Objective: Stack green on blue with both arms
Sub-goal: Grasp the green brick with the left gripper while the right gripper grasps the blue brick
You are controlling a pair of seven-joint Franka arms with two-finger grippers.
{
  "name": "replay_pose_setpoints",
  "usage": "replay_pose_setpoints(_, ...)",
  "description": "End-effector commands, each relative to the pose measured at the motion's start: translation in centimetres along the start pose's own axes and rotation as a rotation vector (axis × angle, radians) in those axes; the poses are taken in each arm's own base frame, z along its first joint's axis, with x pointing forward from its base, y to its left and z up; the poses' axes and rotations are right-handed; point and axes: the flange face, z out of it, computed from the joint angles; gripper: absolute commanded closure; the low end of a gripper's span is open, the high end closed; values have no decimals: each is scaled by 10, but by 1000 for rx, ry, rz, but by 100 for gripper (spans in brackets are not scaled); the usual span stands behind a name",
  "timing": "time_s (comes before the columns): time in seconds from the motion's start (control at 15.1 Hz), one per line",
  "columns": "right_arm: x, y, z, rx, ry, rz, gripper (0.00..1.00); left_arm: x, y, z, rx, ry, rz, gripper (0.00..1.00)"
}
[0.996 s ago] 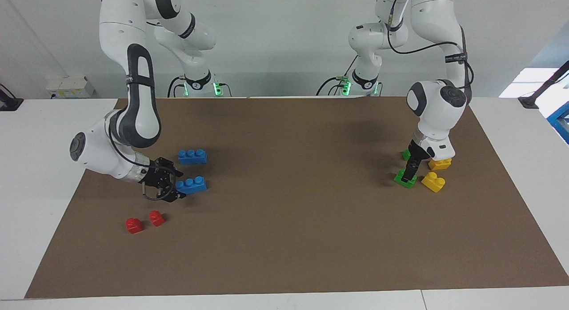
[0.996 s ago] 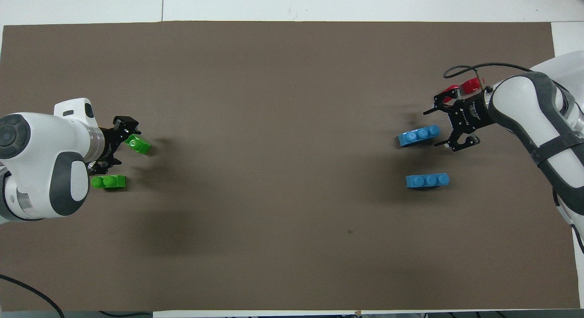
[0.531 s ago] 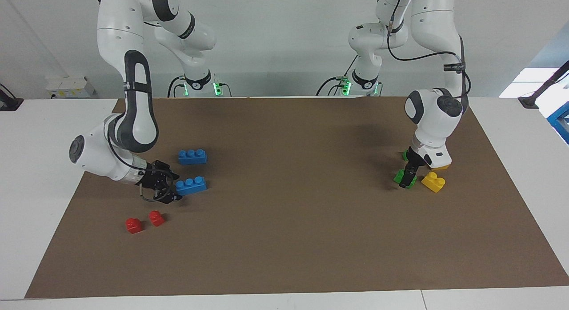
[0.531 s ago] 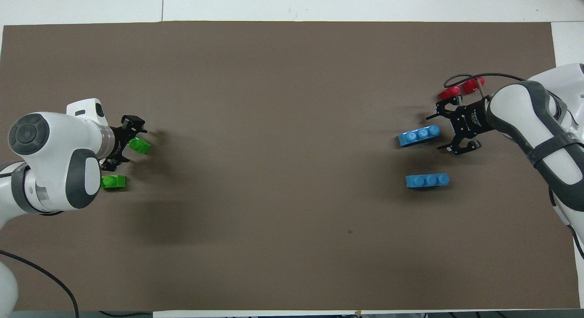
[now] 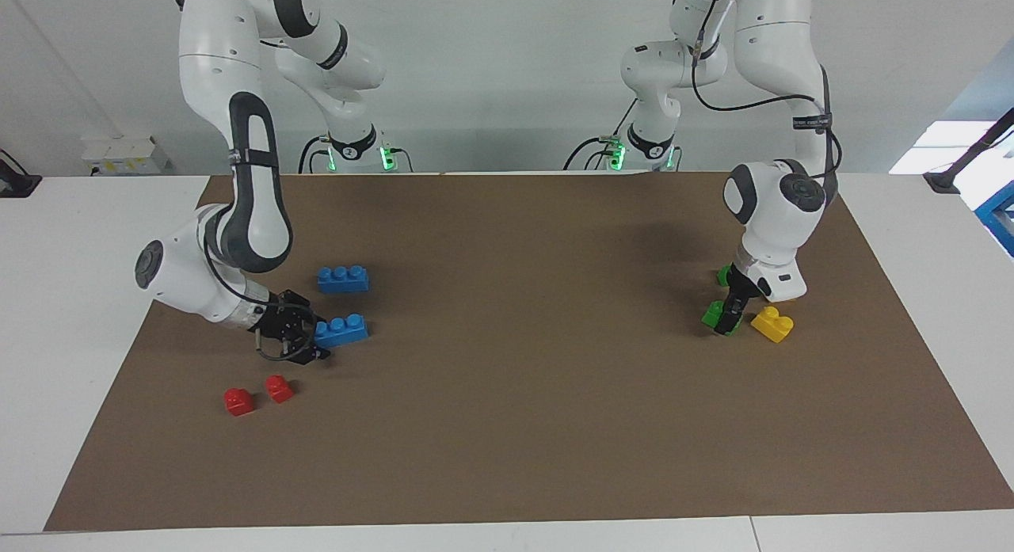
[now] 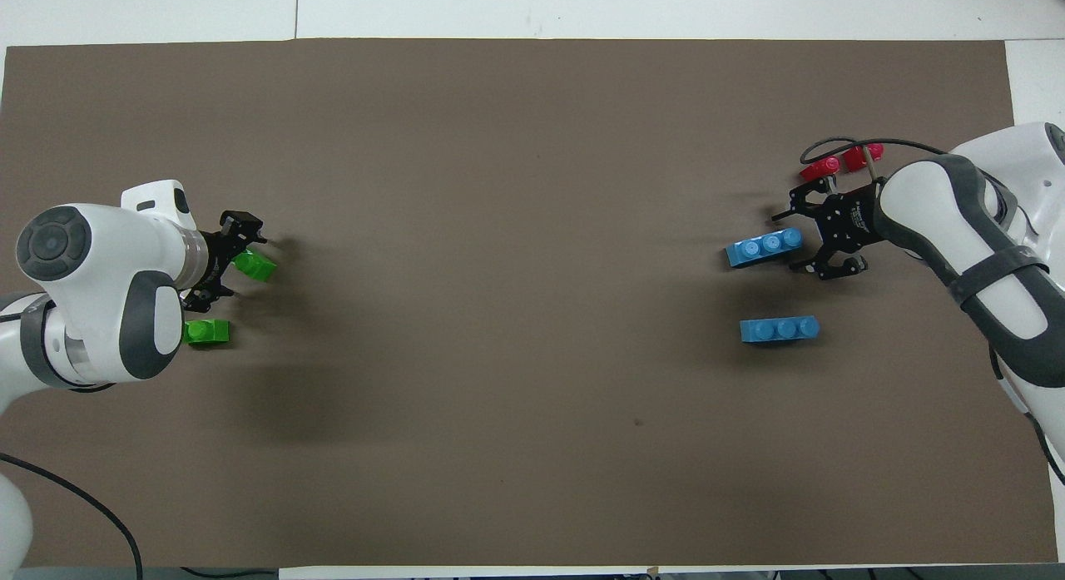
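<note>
Two green bricks lie at the left arm's end of the mat. My left gripper point(image 5: 727, 316) point(image 6: 235, 260) is down at the one farther from the robots point(image 5: 713, 314) point(image 6: 258, 268), open, with a finger on either side of it. The second green brick point(image 5: 723, 275) point(image 6: 206, 332) lies nearer the robots, partly hidden by the hand. Two blue bricks lie at the right arm's end. My right gripper point(image 5: 321, 342) point(image 6: 795, 240) is open and low at the end of the blue brick farther from the robots point(image 5: 342, 330) point(image 6: 764, 247). The other blue brick point(image 5: 343, 279) point(image 6: 780, 329) lies nearer the robots.
A yellow brick point(image 5: 772, 324) lies right beside the left gripper. Two small red bricks point(image 5: 238, 401) point(image 5: 279, 388) lie farther from the robots than the right gripper. The brown mat point(image 5: 515, 425) covers the table.
My left gripper has come down around the green brick. My right gripper has edged closer to the end of the blue brick. No brick has moved.
</note>
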Motion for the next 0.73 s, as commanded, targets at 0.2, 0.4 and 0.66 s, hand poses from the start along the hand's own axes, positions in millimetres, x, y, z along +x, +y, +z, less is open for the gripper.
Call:
replay_pose_setpoints(0.2, -4, 0, 2, 35, -28, 10, 37, 9, 6, -4, -6, 20, 6, 100)
replay_pose_setpoints(0.4, -2, 0, -1, 32, -33, -13, 100, 12, 6, -7, -6, 20, 3, 100)
replay_pose_setpoints(0.66, -3, -7, -17, 42, -43, -46, 100, 14, 17, -25, 10, 9, -2, 100)
